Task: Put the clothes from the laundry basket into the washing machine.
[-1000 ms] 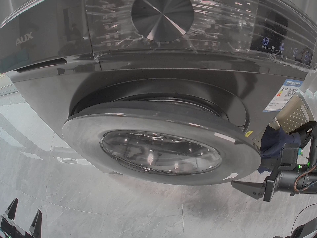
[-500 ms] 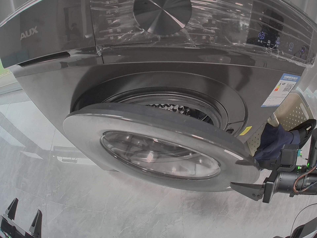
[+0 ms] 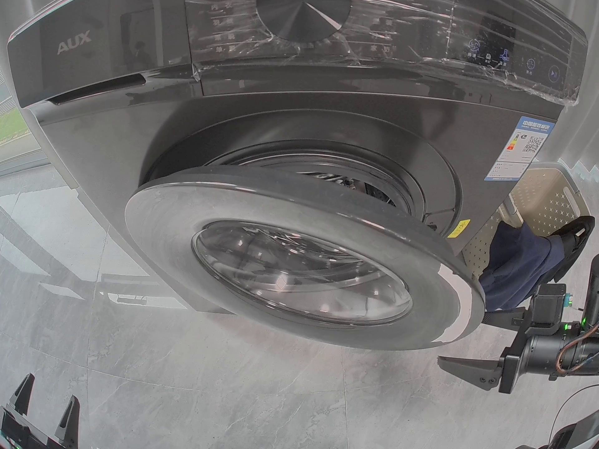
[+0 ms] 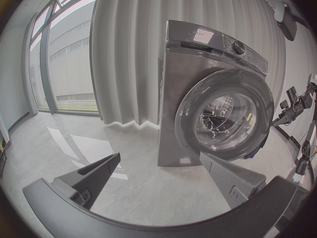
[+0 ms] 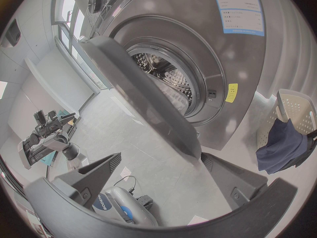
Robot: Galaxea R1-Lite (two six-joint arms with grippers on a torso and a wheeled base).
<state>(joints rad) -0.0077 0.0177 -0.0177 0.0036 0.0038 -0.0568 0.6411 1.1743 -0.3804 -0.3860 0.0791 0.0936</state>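
As the washing machine's door swings wider than it stood a second ago, the perforated steel drum comes into sight behind it. The right hand, fingers apart, straddles the door's free edge without clamping it; whether a finger touches the edge cannot be told. The left hand hangs low, well apart from the machine, its fingers spread and empty. A navy garment is draped over the rim of the laundry basket, which stands on the floor just beside the machine on the robot's right, a black piece next to it. Loading appears not yet begun; the door probably needs a further pull before the clothes can go in.
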